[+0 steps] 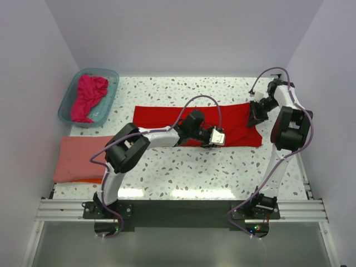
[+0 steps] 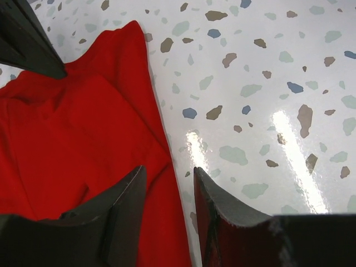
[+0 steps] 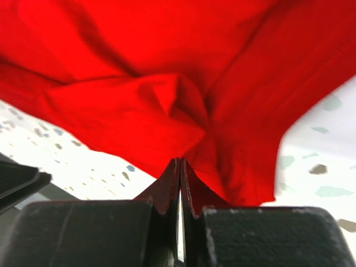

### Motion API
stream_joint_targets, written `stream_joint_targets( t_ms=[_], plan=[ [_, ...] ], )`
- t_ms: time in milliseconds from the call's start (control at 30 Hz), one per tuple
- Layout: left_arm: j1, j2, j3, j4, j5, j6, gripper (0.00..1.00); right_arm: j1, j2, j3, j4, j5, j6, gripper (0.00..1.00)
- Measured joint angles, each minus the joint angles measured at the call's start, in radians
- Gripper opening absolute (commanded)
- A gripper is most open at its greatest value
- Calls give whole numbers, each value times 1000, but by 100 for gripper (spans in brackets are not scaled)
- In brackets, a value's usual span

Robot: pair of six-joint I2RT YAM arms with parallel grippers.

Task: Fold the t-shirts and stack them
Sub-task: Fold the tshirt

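Right hand (image 3: pixel 179 164) has its black fingers pressed together on a puckered fold of the soft red tee (image 1: pixel 156 117), which lies as a long band across the glossy speckled table (image 1: pixel 194 167); left hand (image 2: pixel 167 172) straddles its hem, fingers apart.

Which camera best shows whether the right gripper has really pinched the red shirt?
Right wrist: the right gripper is shut, the red shirt bunched at its tips. Top external only shows it at the shirt's right end, tips too small. Left wrist shows shirt edge and just part of the right gripper.
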Motion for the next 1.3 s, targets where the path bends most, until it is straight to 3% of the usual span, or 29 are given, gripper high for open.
stream_joint_targets(
  t_ms=[267, 667, 1300],
  plan=[
    [8, -24, -45, 7, -5, -14, 43, 22, 3, 46, 34, -136, 93, 0],
    [60, -44, -84, 102, -47, -1, 42, 38, 29, 42, 248, -264, 318, 0],
    [-39, 69, -88, 296, -154, 262, 44, 38, 29, 35, 297, -292, 370, 0]
  ],
)
